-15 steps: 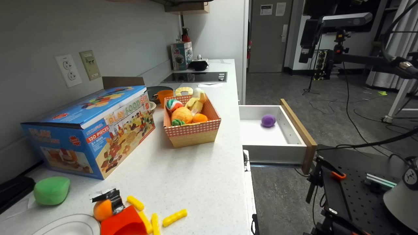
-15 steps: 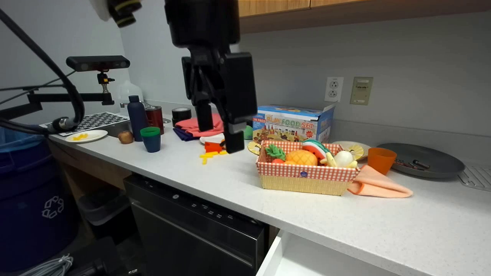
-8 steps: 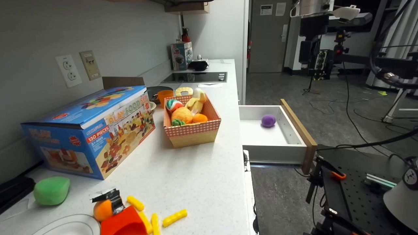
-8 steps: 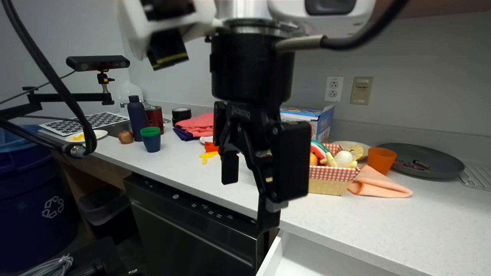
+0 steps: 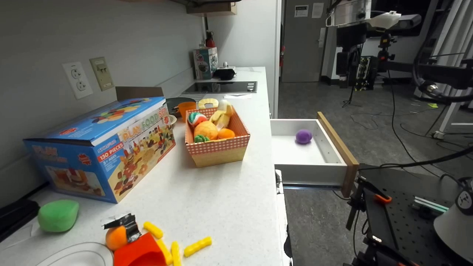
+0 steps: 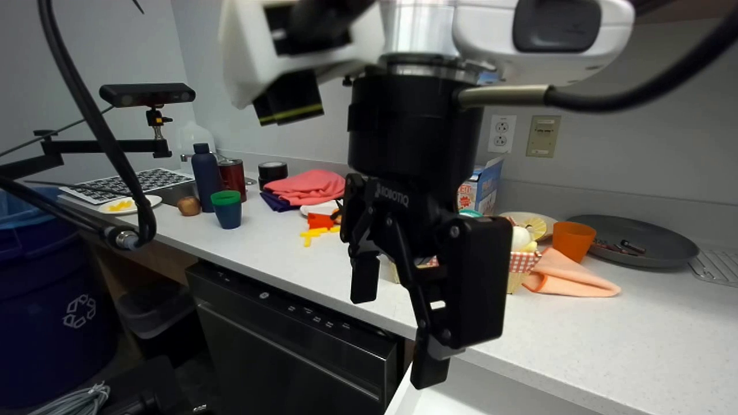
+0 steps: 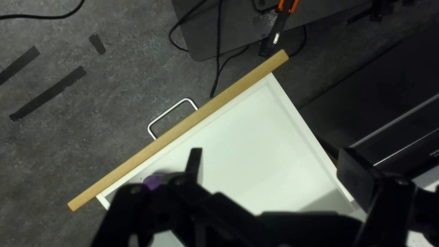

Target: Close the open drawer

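One purple round piece (image 5: 303, 136) lies in the drawer (image 5: 290, 153), close to the light wood front edge (image 5: 336, 140). The drawer stands pulled out from beneath the edge of the white counter (image 5: 229, 195); in the wrist view a metal handle (image 7: 168, 112) shows on its outer face. The gripper (image 7: 270, 159) hangs above the drawer, clear of it, its two fingers (image 7: 194, 164) released and spread wide; in that view it partly hides the purple piece.

On the counter, the checked basket (image 5: 218, 157) holds a banana (image 5: 221, 119), a red, white and green watermelon piece (image 5: 196, 119), a smooth orange fruit (image 5: 226, 133) and a larger rough-skinned orange one (image 5: 206, 130). A white round piece (image 6: 520, 237) shows in it too, in an exterior view where the gripper covers most of the basket. An orange cup (image 6: 572, 240) is near the basket; what it holds cannot be told. Beside the cup, a dark pan (image 6: 646, 230) holds items (image 6: 632, 246) too small to name, and, well apart, a white plate (image 6: 151, 202) carries yellow bits (image 6: 120, 206). The blue play food box (image 5: 107, 144) has an end flap raised; its contents cannot be seen. Near the box, a red carton-like piece (image 5: 138, 251) lies with yellow sticks (image 5: 198, 246) beside it. A lined blue bin (image 6: 46, 276) stands beside the counter.
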Action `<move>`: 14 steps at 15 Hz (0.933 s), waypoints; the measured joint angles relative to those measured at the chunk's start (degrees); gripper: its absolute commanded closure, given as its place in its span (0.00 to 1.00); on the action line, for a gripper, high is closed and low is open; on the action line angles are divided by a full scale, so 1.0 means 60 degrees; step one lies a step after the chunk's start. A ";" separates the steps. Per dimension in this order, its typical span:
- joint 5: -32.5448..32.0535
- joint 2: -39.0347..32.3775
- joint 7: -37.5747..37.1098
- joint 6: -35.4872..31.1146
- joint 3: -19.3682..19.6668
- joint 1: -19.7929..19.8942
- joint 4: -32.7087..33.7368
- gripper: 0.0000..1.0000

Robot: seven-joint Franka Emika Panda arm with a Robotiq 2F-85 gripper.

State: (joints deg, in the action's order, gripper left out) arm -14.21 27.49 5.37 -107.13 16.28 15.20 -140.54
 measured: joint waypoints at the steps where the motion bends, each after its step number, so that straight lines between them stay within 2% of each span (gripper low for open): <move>1: 0.0008 -0.0032 -0.0004 0.0000 0.0006 0.0000 -0.0009 0.00; 4: 0.0032 -0.0516 0.0247 -0.0005 0.0242 0.0001 0.0031 0.00; 10: 0.0188 -0.2704 0.2252 -0.0236 0.1321 0.0085 0.0761 0.00; 14: 0.0637 -0.4168 0.2897 -0.0457 0.1459 0.0273 0.1535 0.00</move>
State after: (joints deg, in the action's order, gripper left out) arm -10.39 2.48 22.75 -109.87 25.03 16.84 -131.33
